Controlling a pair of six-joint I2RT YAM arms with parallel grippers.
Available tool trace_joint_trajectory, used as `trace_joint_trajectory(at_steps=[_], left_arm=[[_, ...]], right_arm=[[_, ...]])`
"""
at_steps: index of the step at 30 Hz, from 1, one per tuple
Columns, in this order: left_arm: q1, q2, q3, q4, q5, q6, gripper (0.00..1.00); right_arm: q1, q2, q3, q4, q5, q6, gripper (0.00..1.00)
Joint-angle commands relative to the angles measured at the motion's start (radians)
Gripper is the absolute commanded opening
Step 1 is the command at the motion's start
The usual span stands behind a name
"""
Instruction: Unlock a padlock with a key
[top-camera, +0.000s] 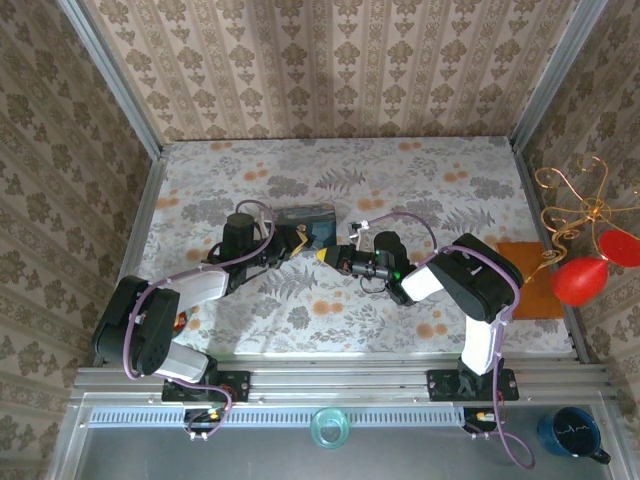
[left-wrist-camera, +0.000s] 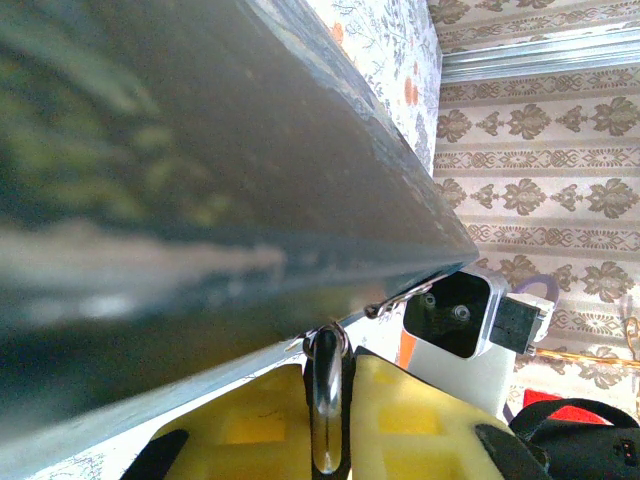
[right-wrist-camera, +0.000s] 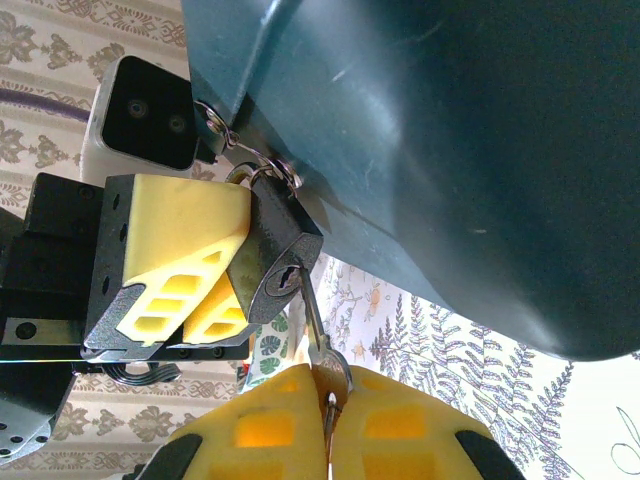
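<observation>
A floral-patterned surface (top-camera: 300, 170) sits inside a booth with beige damask-papered walls (top-camera: 330, 60), and an orange mat (top-camera: 525, 280) lies at the right edge of the overhead frame. At centre frame, just below a dark blue box (top-camera: 305, 215), the small dark padlock (right-wrist-camera: 275, 250) hangs from the box's latch, pinched tight in the left claw (left-wrist-camera: 326, 400). The right claw (right-wrist-camera: 328, 420) is closed on a key (right-wrist-camera: 318, 325) whose blade tip sits just beside the padlock's keyhole.
</observation>
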Motion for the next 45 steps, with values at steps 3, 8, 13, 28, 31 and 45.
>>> trace_joint_trajectory(at_steps=[3,8,13,28,31,45], left_arm=[[-0.011,-0.009,0.005,0.037,0.033,0.001,0.10],[-0.011,-0.013,0.003,0.039,0.032,-0.006,0.10],[-0.010,-0.018,0.011,0.029,0.032,-0.003,0.10],[-0.011,-0.001,0.011,0.037,0.036,-0.002,0.10],[-0.011,-0.001,0.009,0.039,0.036,-0.002,0.10],[-0.010,0.006,0.024,0.022,0.042,0.008,0.09]], right_arm=[[0.006,-0.005,-0.005,0.058,-0.007,-0.010,0.00],[0.008,-0.006,-0.009,0.056,-0.003,-0.008,0.00],[0.008,-0.006,-0.007,0.049,-0.006,-0.010,0.00],[0.008,-0.009,-0.013,0.050,0.001,-0.012,0.00],[0.008,-0.009,-0.015,0.050,0.003,-0.012,0.00],[0.008,-0.022,-0.031,0.040,0.005,-0.026,0.00]])
